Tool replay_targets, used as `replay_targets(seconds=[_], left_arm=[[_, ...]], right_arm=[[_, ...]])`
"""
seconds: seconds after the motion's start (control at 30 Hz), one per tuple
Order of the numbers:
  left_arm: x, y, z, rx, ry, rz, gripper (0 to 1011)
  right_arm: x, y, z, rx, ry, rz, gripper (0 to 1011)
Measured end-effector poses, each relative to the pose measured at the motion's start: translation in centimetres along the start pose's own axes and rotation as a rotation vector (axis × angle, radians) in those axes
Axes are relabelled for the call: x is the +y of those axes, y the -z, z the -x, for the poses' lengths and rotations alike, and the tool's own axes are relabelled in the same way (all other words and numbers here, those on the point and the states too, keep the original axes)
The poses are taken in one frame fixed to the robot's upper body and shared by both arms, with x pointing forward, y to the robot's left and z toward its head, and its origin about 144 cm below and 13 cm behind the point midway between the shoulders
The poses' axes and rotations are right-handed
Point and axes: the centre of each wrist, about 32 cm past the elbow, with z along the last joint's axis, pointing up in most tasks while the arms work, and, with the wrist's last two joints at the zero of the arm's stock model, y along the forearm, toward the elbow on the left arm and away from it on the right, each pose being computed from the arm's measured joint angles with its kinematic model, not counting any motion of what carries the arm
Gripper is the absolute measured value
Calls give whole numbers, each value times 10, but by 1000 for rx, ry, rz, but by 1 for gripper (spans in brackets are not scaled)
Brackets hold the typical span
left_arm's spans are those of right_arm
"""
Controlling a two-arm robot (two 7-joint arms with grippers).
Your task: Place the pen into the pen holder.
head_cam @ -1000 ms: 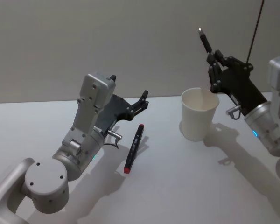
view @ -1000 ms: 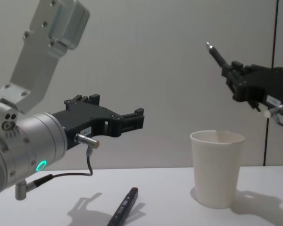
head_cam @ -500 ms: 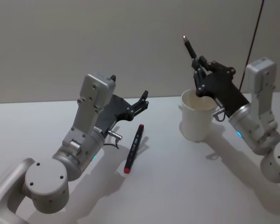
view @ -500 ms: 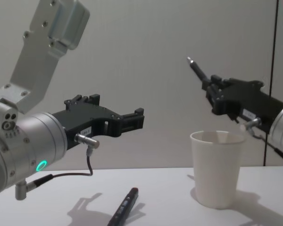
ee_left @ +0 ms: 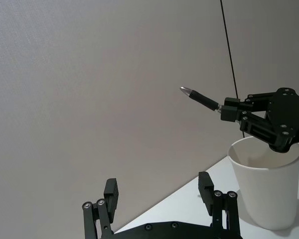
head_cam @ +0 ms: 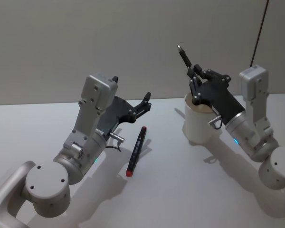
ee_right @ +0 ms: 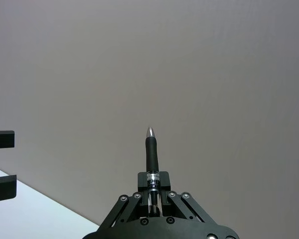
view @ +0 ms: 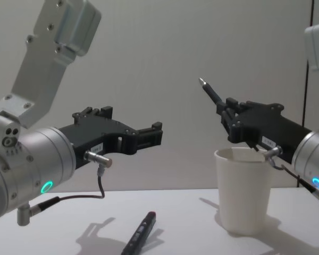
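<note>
- Right end effector [head_cam: 194,80]: fingers clamped on the pen [head_cam: 184,57]. It grips the lower barrel, so the tip rises free, tilted up and toward the robot's left. In the right wrist view the barrel sits centred between the two fingers.
- Position of the right end effector: directly above the rim of the pen holder [view: 243,196], toward the rim's left side in the chest view. The pen's lower end is hidden behind the fingers, so whether it has crossed the rim cannot be told.
- Step in hand (judged): the carry is ending and the insertion has not begun. The pen is over the pen holder but too steeply slanted to drop cleanly.
- Next move (judged): bring the hidden lower end over the opening, lower it inside the wall, then part the fingers. Since the pen holder is light paper, a push against its rim could tip or shift it.
- Pen holder contents: the inner wall that shows in the left wrist view is bare. The bottom is out of sight, so nothing can be said of it.
- Left end effector [ee_left: 159,191]: fingers apart and empty, held above the bench [head_cam: 180,190], well apart from the pen holder.
- Second pen [head_cam: 136,150]: black with a red end, lying flat on the bench just beside the left end effector, outside any container.
</note>
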Motion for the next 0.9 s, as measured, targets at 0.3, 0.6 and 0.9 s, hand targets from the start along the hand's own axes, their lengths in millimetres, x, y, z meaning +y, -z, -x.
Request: replay_targets(seconds=[0.3,0.6,0.9], left_arm=[[0,0,0,0,0,0,1001],[0,0,0,0,0,0,1001],[0,0,0,0,0,0,1001]], right_arm=[[-1,2,3,0,-4,8,206],[-2,4,4,0,-5,13,475],[-2,4,5,0,-6,15,778]])
